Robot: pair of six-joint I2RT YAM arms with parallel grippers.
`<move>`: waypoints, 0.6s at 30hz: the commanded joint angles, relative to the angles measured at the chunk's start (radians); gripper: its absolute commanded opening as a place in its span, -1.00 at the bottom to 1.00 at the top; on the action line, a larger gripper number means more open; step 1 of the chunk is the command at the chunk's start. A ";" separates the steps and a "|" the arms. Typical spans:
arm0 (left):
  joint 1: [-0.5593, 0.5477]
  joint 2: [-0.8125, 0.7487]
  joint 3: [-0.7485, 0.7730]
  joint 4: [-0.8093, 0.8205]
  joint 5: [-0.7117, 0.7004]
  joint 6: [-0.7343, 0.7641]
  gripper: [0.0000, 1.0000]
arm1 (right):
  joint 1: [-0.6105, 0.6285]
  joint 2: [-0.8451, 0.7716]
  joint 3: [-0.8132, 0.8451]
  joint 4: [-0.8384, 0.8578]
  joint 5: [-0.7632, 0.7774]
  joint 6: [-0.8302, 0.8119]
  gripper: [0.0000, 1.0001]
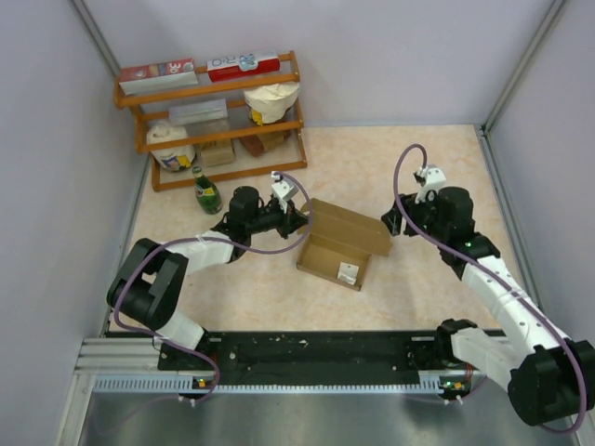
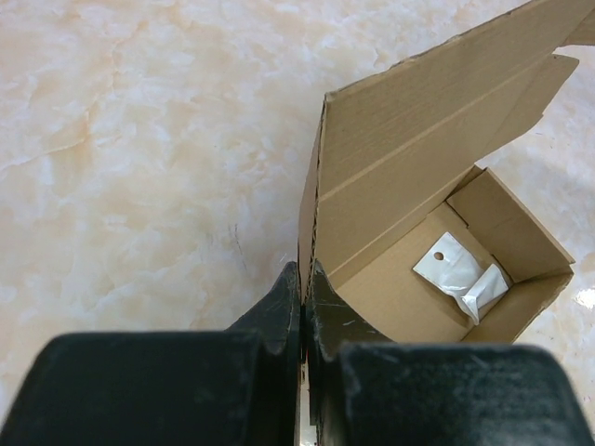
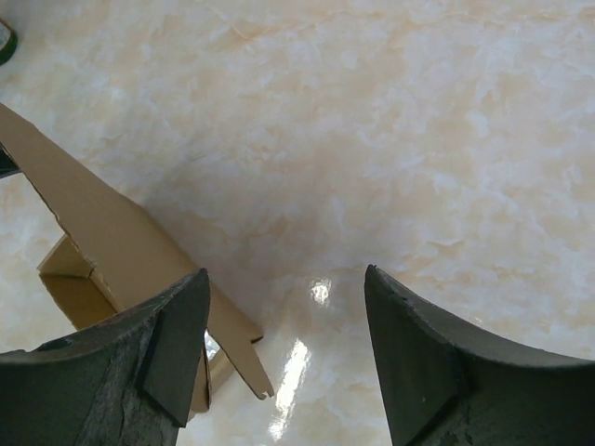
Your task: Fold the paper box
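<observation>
The paper box (image 1: 342,240) is plain brown cardboard, partly formed, in the middle of the table with its lid panel raised. A small white sticker (image 1: 348,273) lies inside its tray. My left gripper (image 1: 299,219) is shut on the left edge of the box's raised lid; in the left wrist view (image 2: 306,279) the cardboard edge runs between the closed fingertips. The box interior (image 2: 409,279) and the white sticker (image 2: 462,275) show there. My right gripper (image 1: 390,223) is open at the box's right end. In the right wrist view (image 3: 284,307) the lid panel (image 3: 93,232) lies beside the left finger.
A wooden shelf (image 1: 214,116) at the back left holds red-and-white printed boxes, a cream paper bag and other packages. A green bottle (image 1: 206,193) stands just in front of it, near my left arm. Grey walls close the table on three sides.
</observation>
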 commanded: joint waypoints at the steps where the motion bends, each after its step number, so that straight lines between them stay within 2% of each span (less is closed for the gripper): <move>1: 0.005 0.003 0.030 0.019 0.006 0.005 -1.00 | -0.001 -0.116 -0.040 0.122 0.086 0.073 0.34; 10: 0.010 -0.006 0.028 0.005 -0.011 0.002 -1.00 | -0.001 -0.321 -0.098 0.071 0.146 0.087 0.33; 13: 0.010 -0.008 0.027 0.003 -0.003 -0.003 -1.00 | -0.002 -0.336 -0.118 0.070 0.044 0.056 0.32; 18: 0.013 0.003 0.027 0.017 0.005 -0.012 -1.00 | -0.002 -0.238 -0.126 0.085 -0.090 0.042 0.32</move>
